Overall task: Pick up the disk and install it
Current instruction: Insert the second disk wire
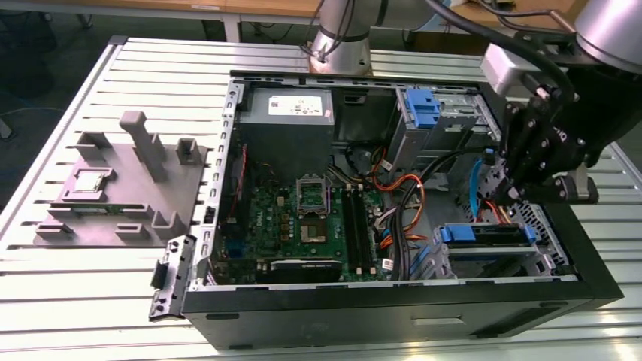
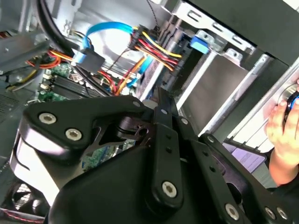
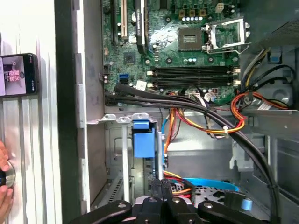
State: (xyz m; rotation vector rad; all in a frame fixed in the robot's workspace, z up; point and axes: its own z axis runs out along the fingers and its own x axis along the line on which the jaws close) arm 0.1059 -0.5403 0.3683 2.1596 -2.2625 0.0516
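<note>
The disk [image 1: 482, 235] lies flat in the lower drive bay at the front corner of the open computer case, on the exterior view's right. Its bright blue carrier faces the inside of the case. My gripper [image 1: 509, 197] hangs just above that bay, its black fingers [image 3: 161, 184] pressed together with nothing seen between them. In the first wrist view the disk's blue carrier tab [image 3: 142, 140] sits just beyond the fingertips, inside the metal bay. The second wrist view shows the same blue tab [image 2: 200, 43] past the gripper [image 2: 161, 100].
A blue bracket [image 1: 422, 105] is fixed to the upper drive bay. Orange, blue and black cables [image 1: 411, 203] cross beside the gripper, next to the motherboard [image 1: 306, 218]. A grey fixture block [image 1: 110, 188] stands on the table at the exterior view's left. A person's hand [image 2: 285, 135] and a phone [image 3: 16, 74] lie outside the case.
</note>
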